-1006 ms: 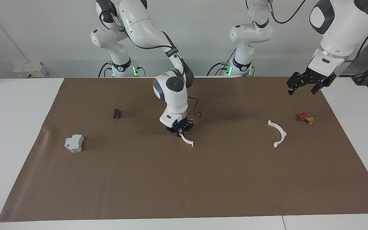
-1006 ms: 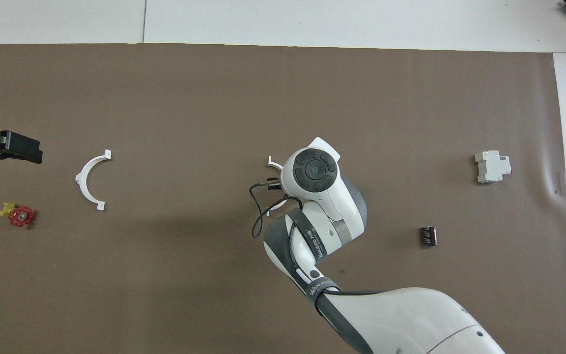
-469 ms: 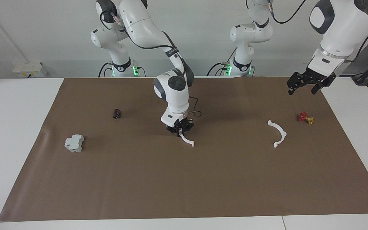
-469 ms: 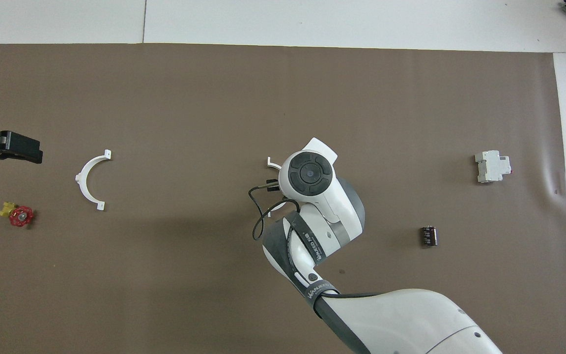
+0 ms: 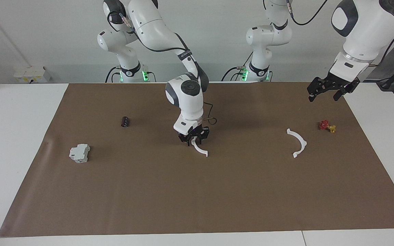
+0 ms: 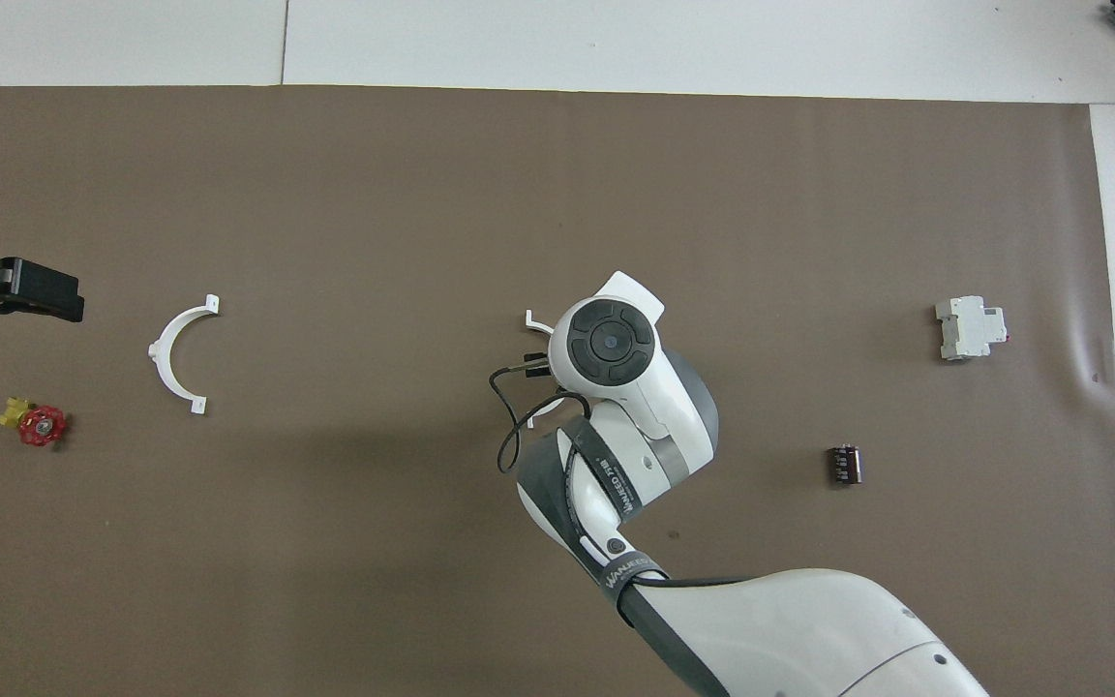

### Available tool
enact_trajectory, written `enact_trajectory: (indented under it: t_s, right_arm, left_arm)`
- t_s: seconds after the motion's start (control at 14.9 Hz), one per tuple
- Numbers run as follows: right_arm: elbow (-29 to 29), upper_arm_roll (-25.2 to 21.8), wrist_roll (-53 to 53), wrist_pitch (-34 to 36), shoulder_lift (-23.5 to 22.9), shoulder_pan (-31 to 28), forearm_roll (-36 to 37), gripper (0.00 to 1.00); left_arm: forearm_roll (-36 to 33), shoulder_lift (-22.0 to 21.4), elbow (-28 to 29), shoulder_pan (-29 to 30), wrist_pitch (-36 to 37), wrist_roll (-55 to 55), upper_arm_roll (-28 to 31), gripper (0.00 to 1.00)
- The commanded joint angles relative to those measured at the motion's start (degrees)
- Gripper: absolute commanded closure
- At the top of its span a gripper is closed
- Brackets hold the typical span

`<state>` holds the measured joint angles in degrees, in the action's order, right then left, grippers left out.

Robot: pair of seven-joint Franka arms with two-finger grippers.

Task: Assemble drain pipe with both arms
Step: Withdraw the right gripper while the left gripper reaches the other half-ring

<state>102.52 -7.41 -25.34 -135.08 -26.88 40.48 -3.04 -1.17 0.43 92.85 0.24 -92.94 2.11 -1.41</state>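
The drain pipe lies as two separate white half-ring arcs on the brown mat (image 5: 197,198). One arc (image 5: 199,149) is at the middle of the mat. My right gripper (image 5: 193,139) stands at the middle of that arc's curve, open, with a finger on each side. In the overhead view the right wrist covers most of this arc, and only its two end tabs show. The other arc (image 5: 299,142) (image 6: 170,353) lies toward the left arm's end. My left gripper (image 5: 323,97) (image 6: 54,295) waits open in the air over the mat's edge at that end.
A grey-white blocky box (image 5: 79,153) (image 6: 970,327) and a small black cylinder (image 5: 125,121) (image 6: 844,464) sit toward the right arm's end. A small red and yellow valve (image 5: 327,126) (image 6: 33,423) lies beside the second arc, under the left gripper's side of the mat.
My right gripper was shut on the middle arc's curve; its fingers have now parted. The arc lies on the mat. The left arm has not moved.
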Motion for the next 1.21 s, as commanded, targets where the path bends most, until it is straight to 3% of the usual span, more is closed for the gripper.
enact_trajectory:
  t_s: [0.0, 0.27, 0.54, 0.87, 1.14]
  right_arm:
    - [0.2, -0.4, 0.1, 5.0, 6.2, -0.3, 1.1, 0.0]
    - [0.1, -0.9, -0.4, 11.6, 14.8, -4.3, 1.2, 0.0]
    - [0.1, -1.3, 4.2, 20.4, 22.4, -12.2, 4.6, 0.0]
    - [0.1, -1.4, 13.3, 30.7, 27.8, -23.1, 4.7, 0.0]
    - [-2.7, -1.5, 20.1, 39.6, 29.3, -29.4, 4.7, 0.0]
  left_arm:
    - [0.9, -1.7, 2.2, -0.4, -1.5, 0.6, 0.6, 0.0]
    - [0.9, -2.9, 5.0, 0.3, -3.5, 0.1, 0.8, 0.0]
    - [0.9, -7.7, 18.1, 0.9, -15.4, -1.2, 1.0, 0.0]
    - [0.9, -2.1, 19.5, 2.3, -19.6, -7.9, 1.0, 0.0]
    - [0.9, -1.8, 31.7, 2.7, -34.5, -16.4, 1.1, 0.0]
